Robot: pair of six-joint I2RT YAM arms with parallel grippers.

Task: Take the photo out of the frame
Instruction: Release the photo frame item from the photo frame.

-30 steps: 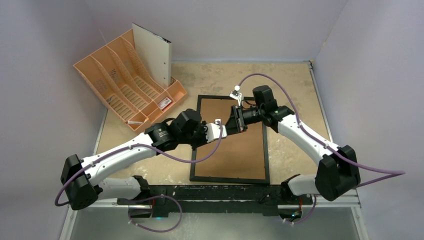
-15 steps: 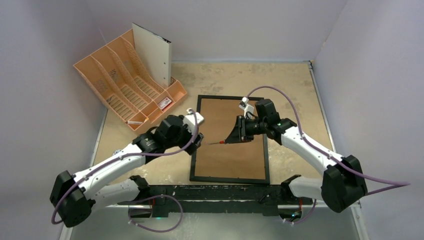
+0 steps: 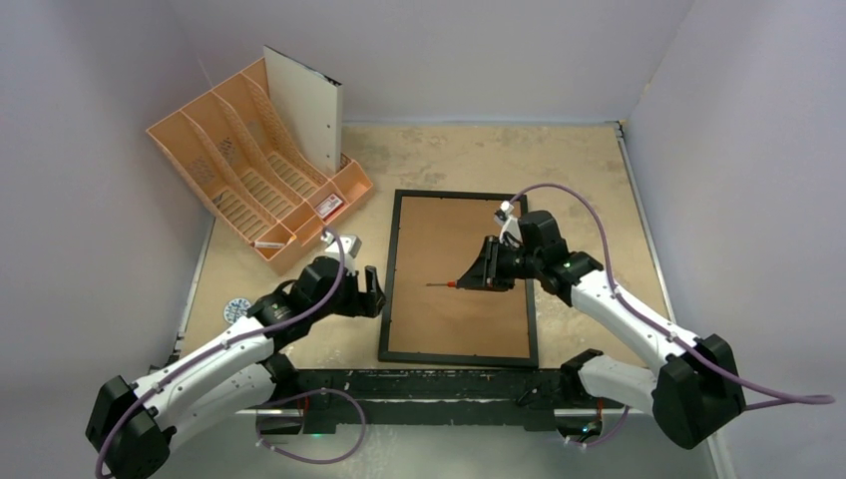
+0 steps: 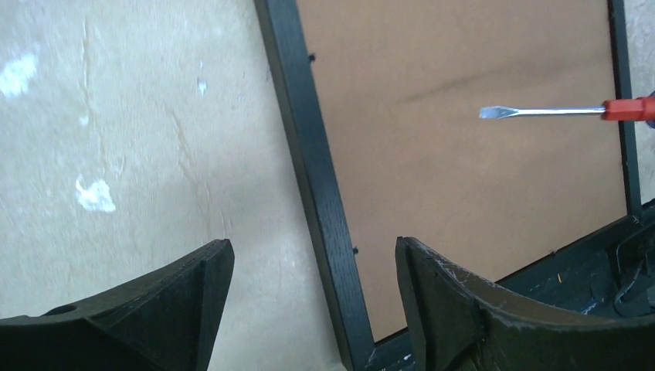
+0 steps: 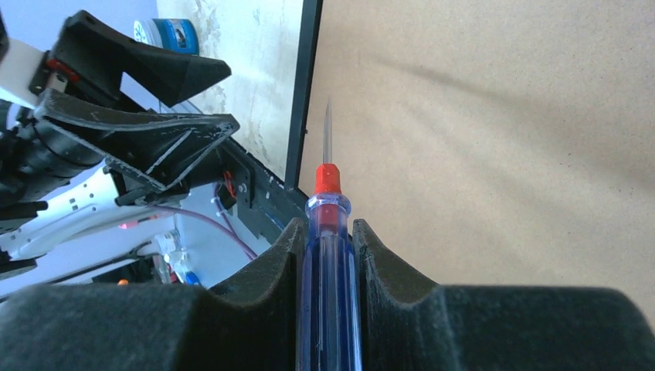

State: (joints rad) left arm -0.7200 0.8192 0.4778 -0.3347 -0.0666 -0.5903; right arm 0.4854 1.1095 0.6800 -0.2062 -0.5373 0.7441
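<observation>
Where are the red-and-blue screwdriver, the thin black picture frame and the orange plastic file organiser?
Red-and-blue screwdriver [image 5: 328, 270]: right wrist view, blue handle.
Thin black picture frame [image 3: 459, 357]: top view, near rail.
Orange plastic file organiser [image 3: 239, 165]: top view, middle slots.

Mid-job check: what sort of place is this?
Probably a lab test cell, not a home or office: plain lavender walls box in a scuffed beige table, and a black mounting rail runs along its near edge.

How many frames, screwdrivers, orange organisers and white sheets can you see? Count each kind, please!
frame: 1
screwdriver: 1
organiser: 1
white sheet: 1
Total: 4
</observation>
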